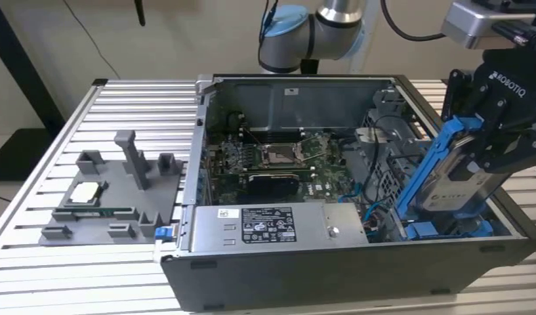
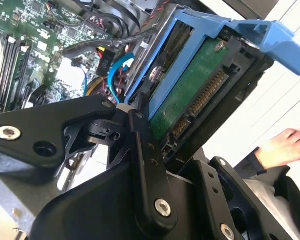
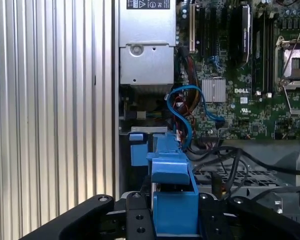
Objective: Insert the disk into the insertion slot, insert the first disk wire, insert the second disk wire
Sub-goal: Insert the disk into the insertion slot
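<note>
My gripper [image 1: 488,157] is shut on the disk [image 1: 456,187], a silver drive in a bright blue frame. It hangs steeply tilted over the open computer case [image 1: 277,275] at the exterior view's right. The disk's lower end reaches down to the insertion slot [image 1: 447,230], whose blue rails line the case floor. In the second wrist view the disk's green board and connector [image 2: 190,95] show between black fingers [image 2: 142,150]. The blue frame [image 3: 172,200] stands above the slot's blue tab [image 3: 136,152]. A blue cable [image 3: 182,117] loops loose beside the slot; I cannot tell which disk wire it is.
A silver labelled power-supply box [image 1: 272,223] sits next to the slot, with the motherboard [image 1: 277,161] behind it. A grey fixture tray [image 1: 110,197] lies on the ribbed table [image 1: 40,275] at the exterior view's left. A person's hand [image 2: 285,147] rests outside the case.
</note>
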`<control>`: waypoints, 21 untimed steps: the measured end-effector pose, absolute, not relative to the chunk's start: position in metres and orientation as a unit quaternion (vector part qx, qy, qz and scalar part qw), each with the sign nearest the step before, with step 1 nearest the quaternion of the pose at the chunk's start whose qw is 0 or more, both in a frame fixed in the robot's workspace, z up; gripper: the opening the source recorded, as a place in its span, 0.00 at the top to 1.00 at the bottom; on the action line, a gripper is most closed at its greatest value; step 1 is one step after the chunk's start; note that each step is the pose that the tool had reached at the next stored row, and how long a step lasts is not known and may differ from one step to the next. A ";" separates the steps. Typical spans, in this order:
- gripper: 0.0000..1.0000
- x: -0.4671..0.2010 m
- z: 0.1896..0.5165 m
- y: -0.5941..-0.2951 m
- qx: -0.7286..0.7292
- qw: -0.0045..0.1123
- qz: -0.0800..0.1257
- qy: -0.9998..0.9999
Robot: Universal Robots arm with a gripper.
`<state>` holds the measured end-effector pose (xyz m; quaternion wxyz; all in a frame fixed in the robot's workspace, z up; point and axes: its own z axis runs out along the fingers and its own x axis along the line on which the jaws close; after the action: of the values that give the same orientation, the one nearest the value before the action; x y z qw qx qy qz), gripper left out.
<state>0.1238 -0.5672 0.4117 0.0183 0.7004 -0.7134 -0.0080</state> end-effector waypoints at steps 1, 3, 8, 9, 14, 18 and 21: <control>0.67 0.124 0.410 -0.568 0.700 0.018 -0.008 -0.713; 0.67 0.124 0.407 -0.568 0.700 0.018 -0.008 -0.713; 0.67 0.125 0.398 -0.568 0.700 0.018 -0.009 -0.713; 0.67 0.125 0.396 -0.569 0.700 0.018 -0.009 -0.713; 0.67 0.126 0.391 -0.569 0.700 0.017 -0.010 -0.713; 0.59 0.126 0.394 -0.569 0.700 0.017 -0.010 -0.713; 0.59 0.126 0.397 -0.569 0.700 0.017 -0.010 -0.713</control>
<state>0.1259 -0.5687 0.3974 0.0166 0.7005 -0.7134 -0.0104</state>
